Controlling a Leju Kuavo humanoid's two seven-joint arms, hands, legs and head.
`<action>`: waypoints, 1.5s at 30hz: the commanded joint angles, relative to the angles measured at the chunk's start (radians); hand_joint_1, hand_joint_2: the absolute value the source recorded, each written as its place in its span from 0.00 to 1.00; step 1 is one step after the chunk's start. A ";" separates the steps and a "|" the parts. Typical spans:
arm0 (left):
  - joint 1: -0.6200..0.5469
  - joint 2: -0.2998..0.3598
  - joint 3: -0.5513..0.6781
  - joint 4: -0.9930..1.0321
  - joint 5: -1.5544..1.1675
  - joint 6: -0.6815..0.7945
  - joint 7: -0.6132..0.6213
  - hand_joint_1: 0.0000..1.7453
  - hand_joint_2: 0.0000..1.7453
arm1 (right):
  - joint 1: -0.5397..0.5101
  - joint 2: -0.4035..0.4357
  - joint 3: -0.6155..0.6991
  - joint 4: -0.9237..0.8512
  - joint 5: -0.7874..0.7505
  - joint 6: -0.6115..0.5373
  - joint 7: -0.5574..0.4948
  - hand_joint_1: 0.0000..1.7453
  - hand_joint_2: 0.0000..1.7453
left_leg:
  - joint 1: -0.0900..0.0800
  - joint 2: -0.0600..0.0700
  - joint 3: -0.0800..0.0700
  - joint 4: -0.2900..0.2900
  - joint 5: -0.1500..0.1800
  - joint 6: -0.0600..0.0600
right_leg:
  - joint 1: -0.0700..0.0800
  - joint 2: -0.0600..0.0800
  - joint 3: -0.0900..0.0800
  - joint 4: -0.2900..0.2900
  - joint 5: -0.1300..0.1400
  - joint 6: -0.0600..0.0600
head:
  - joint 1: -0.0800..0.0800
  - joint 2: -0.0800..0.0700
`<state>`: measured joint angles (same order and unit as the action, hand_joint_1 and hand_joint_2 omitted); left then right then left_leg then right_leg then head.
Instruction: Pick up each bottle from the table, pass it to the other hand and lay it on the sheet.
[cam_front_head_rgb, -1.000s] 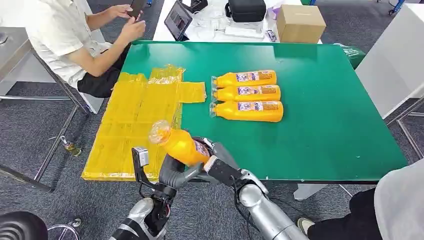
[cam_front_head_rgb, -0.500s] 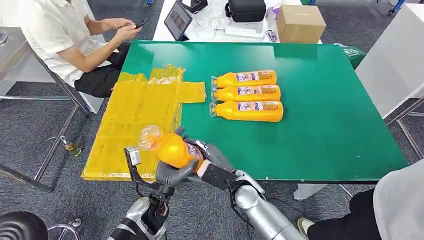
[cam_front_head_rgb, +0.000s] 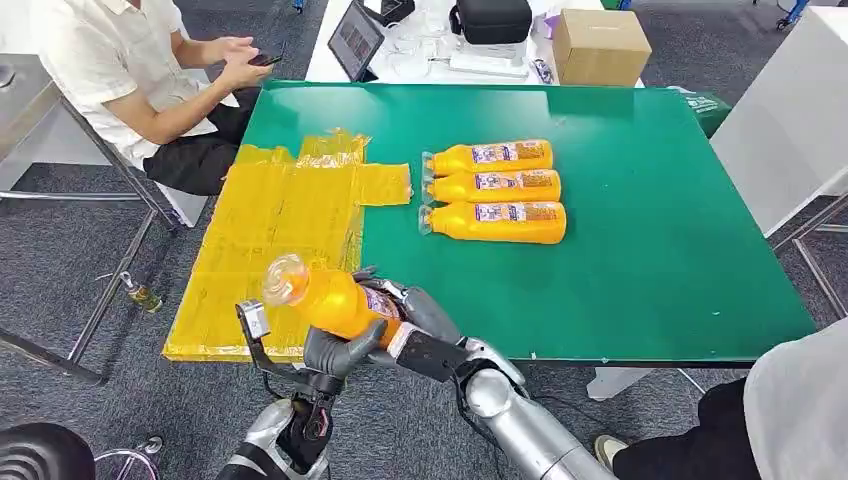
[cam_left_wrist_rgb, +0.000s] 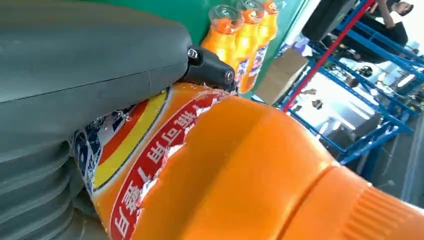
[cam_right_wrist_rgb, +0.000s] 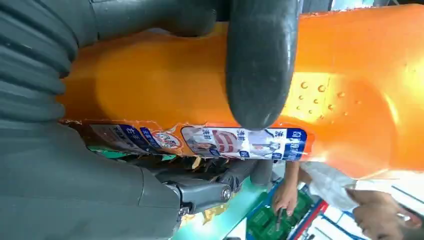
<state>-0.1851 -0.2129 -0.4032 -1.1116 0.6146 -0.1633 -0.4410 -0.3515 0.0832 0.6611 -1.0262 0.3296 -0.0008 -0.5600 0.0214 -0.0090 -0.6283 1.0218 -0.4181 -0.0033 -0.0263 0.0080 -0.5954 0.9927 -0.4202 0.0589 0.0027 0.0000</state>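
Handover step, mid-transfer. Orange cleaner bottle held off the near edge of the green table, cap end pointing left and up, over the near end of the yellow sheet. Both hands on it: right hand opening at the labelled lower body, left hand cupped under the middle with fingers closed on it. Right wrist view shows a dark finger pressed across the orange body above the label; left wrist view shows grey thumb bearing on the label.

Judgement: pass not yet complete, since the right hand is still letting go. Next move calls for the right hand to finish letting go cleanly while the left holds firm, then the left carries the bottle out over the sheet and lays it on its side. Droplets on the plastic suggest it may be slippery.

Three more cleaner bottles lie side by side mid-table, caps left, just right of the sheet.

Room: grey carpet; seated person at far left; cardboard box and tablet on the white table beyond.
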 joint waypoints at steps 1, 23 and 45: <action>-0.043 -0.008 0.048 -0.050 0.011 -0.034 -0.002 1.00 1.00 | 0.026 -0.018 0.075 0.055 0.062 -0.052 0.011 0.00 1.00 | 0.001 -0.002 0.004 0.000 -0.001 0.002 | 0.002 -0.003 0.005 -0.002 -0.002 -0.003 | 0.000 0.000; -0.281 0.033 0.170 0.293 -0.183 0.445 -0.114 1.00 1.00 | 0.124 -0.053 0.083 -0.203 0.197 -0.495 -0.110 0.00 1.00 | 0.001 -0.001 0.003 -0.001 0.000 0.000 | 0.002 -0.002 0.004 -0.001 0.000 -0.003 | 0.001 0.000; -0.505 0.121 0.030 0.604 -1.492 0.830 0.226 1.00 1.00 | 0.113 -0.010 0.007 -0.200 0.174 -0.444 -0.138 0.00 1.00 | 0.002 0.000 0.000 0.000 0.001 -0.001 | 0.002 -0.001 0.001 0.001 0.000 -0.003 | 0.000 0.000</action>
<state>-0.4997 -0.1503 -0.3071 -0.7974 -0.2933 0.6782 -0.4677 -0.2056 0.0588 0.7114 -1.2287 0.5028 -0.4772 -0.6866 0.0225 -0.0101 -0.6297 1.0218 -0.4168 -0.0049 -0.0250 0.0076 -0.5955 0.9928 -0.4198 0.0584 0.0031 0.0000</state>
